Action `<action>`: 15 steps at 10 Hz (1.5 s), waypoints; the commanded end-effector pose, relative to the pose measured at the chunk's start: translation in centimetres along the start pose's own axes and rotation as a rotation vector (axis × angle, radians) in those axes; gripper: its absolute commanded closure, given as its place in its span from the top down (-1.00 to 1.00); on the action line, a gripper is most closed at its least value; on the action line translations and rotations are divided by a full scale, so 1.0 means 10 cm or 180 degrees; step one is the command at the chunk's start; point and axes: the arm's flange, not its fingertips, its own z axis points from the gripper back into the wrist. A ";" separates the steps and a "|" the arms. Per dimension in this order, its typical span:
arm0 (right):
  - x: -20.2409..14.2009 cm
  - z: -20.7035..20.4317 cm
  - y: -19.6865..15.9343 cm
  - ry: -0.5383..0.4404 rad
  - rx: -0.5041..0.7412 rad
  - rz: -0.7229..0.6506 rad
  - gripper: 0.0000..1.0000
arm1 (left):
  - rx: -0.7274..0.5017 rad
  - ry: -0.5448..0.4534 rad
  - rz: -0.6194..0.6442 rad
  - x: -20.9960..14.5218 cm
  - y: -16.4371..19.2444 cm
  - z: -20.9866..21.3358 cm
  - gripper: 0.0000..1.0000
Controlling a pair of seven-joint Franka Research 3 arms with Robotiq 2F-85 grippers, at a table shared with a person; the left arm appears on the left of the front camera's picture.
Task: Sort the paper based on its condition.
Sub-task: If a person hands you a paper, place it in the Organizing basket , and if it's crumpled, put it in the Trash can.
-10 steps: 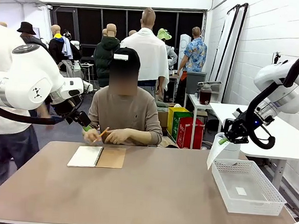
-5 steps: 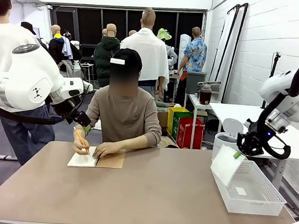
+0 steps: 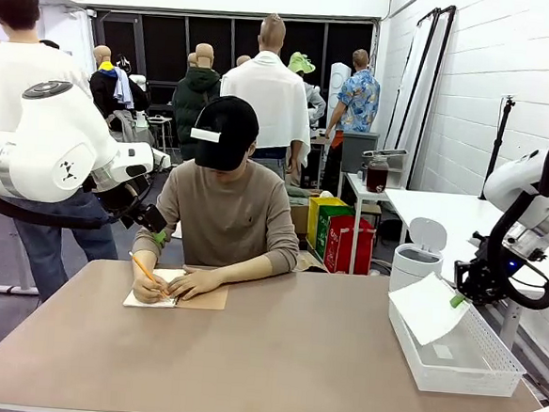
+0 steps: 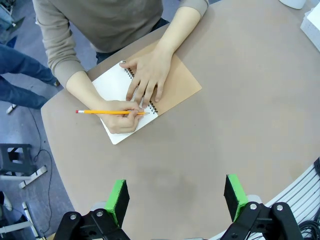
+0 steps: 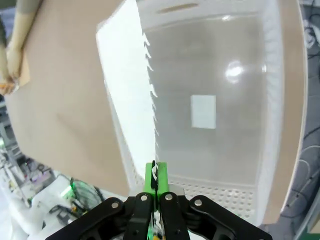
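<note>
Table [image 3: 283,357] with notebook [image 3: 207,298] (and white basket [image 3: 460,379])

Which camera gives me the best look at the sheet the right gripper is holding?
Front view: the sheet shows its whole face, hanging from the right gripper over the basket. The right wrist view sees it foreshortened, ragged-edged, pinched between the pads. The left wrist view faces the notebook.
</note>
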 end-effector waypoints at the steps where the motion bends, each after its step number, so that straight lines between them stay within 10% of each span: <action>1: -0.11 -0.05 -0.12 -0.0192 -0.0195 -0.0283 -1.00 | 0.0006 0.0001 -0.0009 -0.01 0.01 0.00 1.00; 10: -0.35 -0.36 -0.01 0.0135 -0.0385 -0.0944 -1.00 | 0.0006 0.0001 -0.0009 -0.01 0.01 0.00 1.00; 15: -0.32 -0.29 0.19 0.0215 -0.0780 -0.1271 0.99 | 0.0006 0.0001 -0.0009 -0.01 0.01 0.00 1.00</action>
